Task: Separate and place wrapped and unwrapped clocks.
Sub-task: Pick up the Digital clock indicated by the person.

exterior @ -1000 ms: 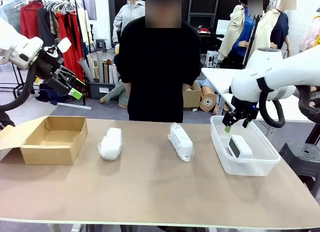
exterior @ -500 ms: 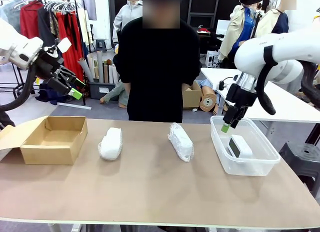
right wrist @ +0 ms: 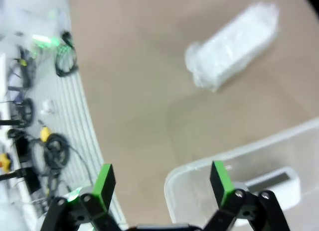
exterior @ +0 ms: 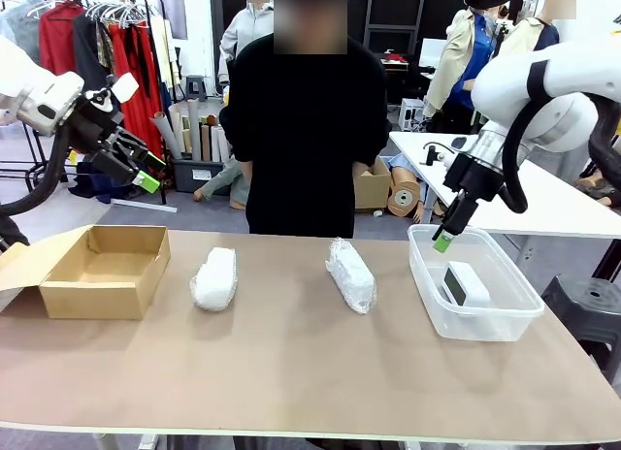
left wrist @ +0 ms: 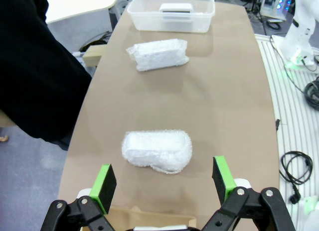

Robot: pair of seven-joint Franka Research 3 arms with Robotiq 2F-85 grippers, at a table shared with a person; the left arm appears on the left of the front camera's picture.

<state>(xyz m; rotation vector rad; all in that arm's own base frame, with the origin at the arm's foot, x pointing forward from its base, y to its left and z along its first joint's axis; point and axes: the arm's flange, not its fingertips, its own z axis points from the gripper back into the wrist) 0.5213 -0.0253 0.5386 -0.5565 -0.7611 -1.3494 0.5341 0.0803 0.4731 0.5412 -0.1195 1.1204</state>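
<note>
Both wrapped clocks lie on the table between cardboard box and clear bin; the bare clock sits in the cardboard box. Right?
No. The bare clock sits in the clear bin, not the cardboard box, as the front view shows. The left wrapped clock and the right wrapped clock do lie on the table between them.

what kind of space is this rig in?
Probably a robot lab set up in a garment workroom. Signs: a metal rail of hanging red and grey clothes, upright pale rolls of material behind the brown table, and black cables loose on the floor.
</note>
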